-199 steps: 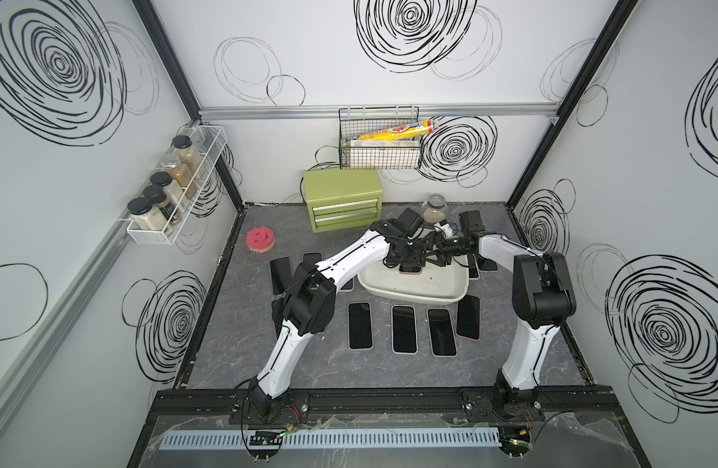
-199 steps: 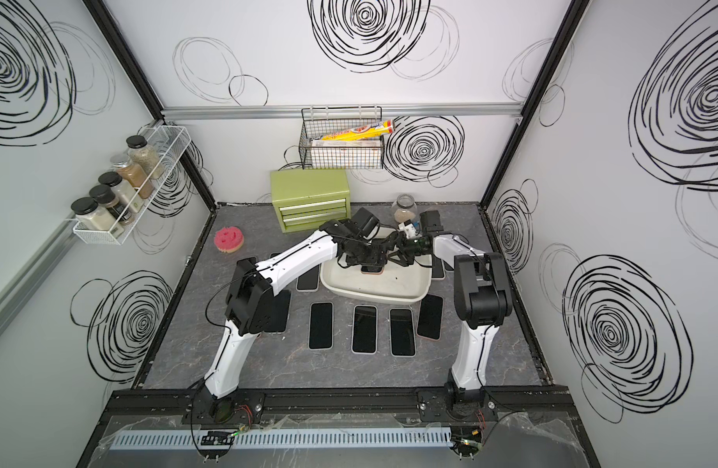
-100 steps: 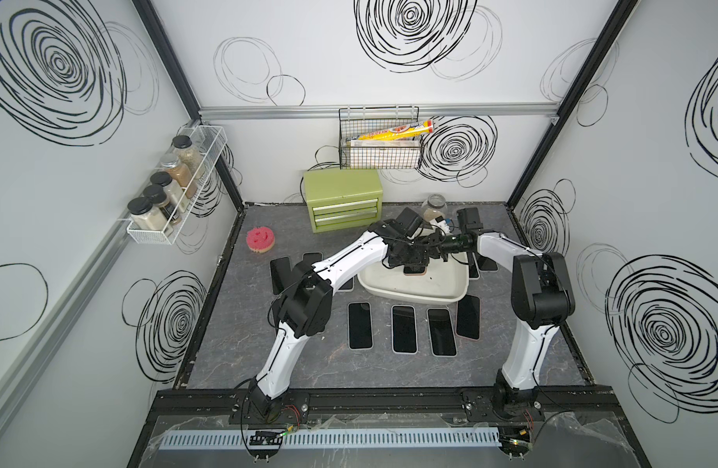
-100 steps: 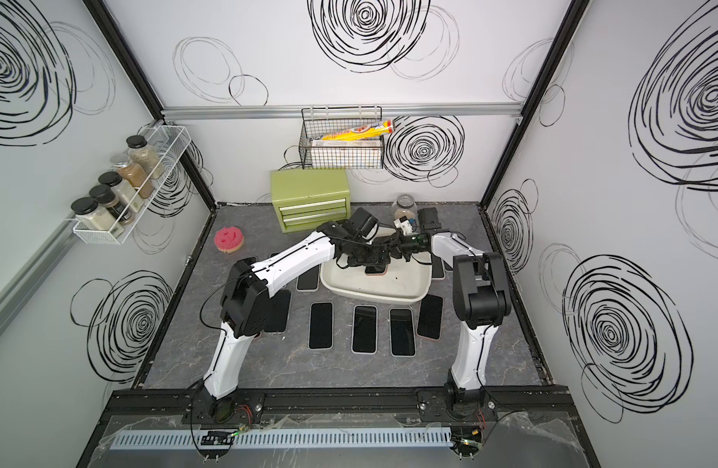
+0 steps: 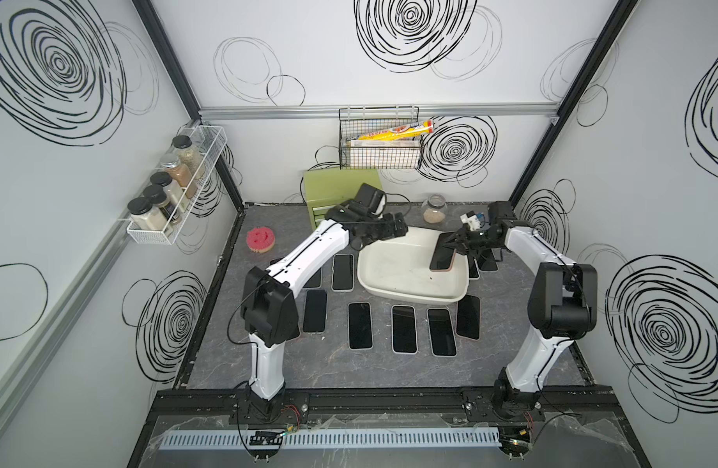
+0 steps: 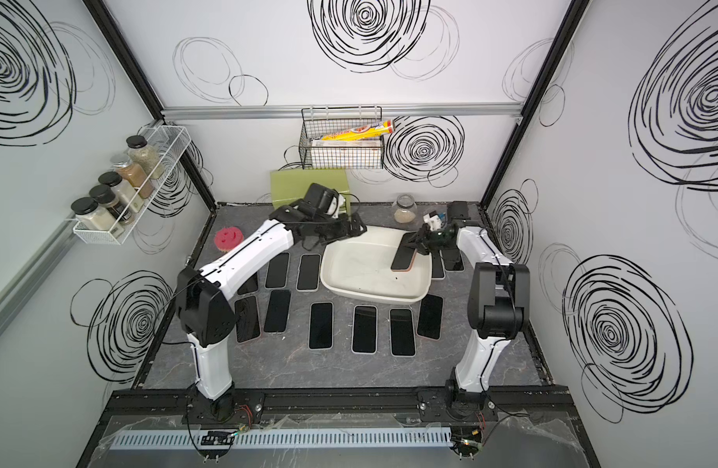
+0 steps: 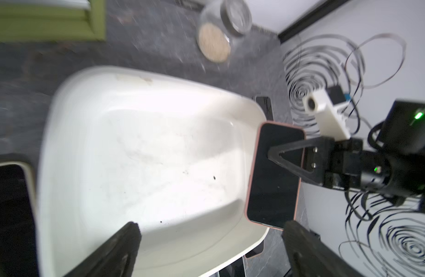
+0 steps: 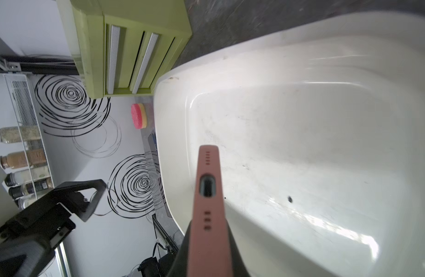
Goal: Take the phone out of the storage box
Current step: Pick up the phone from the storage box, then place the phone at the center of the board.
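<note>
The storage box (image 5: 406, 279) (image 6: 365, 275) is a shallow white tub on the dark mat, and nothing lies inside it (image 7: 158, 144) (image 8: 302, 120). My right gripper (image 5: 450, 244) (image 6: 414, 242) (image 8: 208, 251) is shut on the upper end of a black phone (image 5: 442, 259) (image 6: 403, 258) (image 7: 273, 187) in a pink case (image 8: 208, 191). The phone hangs tilted over the box's right side. My left gripper (image 5: 398, 231) (image 6: 355, 229) (image 7: 211, 227) stands open and holds nothing, above the box's far left corner.
Several other phones (image 5: 359, 324) lie flat on the mat in front of and beside the box. A green drawer chest (image 5: 329, 188), a glass jar (image 5: 433, 208) and a pink sponge (image 5: 261, 239) stand at the back. A wire basket (image 5: 379, 152) hangs on the back wall.
Both grippers were together at the phone over the box. The right one shut on it and carried it right; the left one opened and drew back left.
</note>
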{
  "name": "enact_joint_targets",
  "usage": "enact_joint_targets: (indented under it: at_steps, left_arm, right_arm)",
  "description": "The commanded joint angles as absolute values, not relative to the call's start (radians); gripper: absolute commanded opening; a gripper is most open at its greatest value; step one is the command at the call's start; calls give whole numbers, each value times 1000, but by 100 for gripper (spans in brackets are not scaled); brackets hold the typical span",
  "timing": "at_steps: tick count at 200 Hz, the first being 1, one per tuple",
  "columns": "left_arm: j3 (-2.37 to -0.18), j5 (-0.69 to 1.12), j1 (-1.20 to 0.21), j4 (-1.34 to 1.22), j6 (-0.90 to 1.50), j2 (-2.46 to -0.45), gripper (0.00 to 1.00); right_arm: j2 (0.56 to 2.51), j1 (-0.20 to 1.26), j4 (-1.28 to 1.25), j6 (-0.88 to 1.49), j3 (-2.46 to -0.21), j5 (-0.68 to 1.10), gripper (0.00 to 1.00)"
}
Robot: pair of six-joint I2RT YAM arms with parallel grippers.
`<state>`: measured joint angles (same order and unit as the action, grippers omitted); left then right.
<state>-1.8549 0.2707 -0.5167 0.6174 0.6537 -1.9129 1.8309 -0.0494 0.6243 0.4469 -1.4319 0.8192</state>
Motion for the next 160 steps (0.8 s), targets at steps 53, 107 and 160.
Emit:
enact_joint_targets:
  at_steps: [53, 107, 160]
  left_arm:
    - [-1612, 289, -453, 526, 612, -1705, 99]
    - [-1334, 312, -457, 471, 568, -1491, 99]
    - [-1153, 413, -436, 396, 536, -1352, 99]
  right_arm:
    - [1571, -267, 931, 251, -1422, 551, 0]
    - [1501, -281, 1054, 207, -1397, 355, 0]
    - [1460, -275, 1094, 183, -1265, 114, 0]
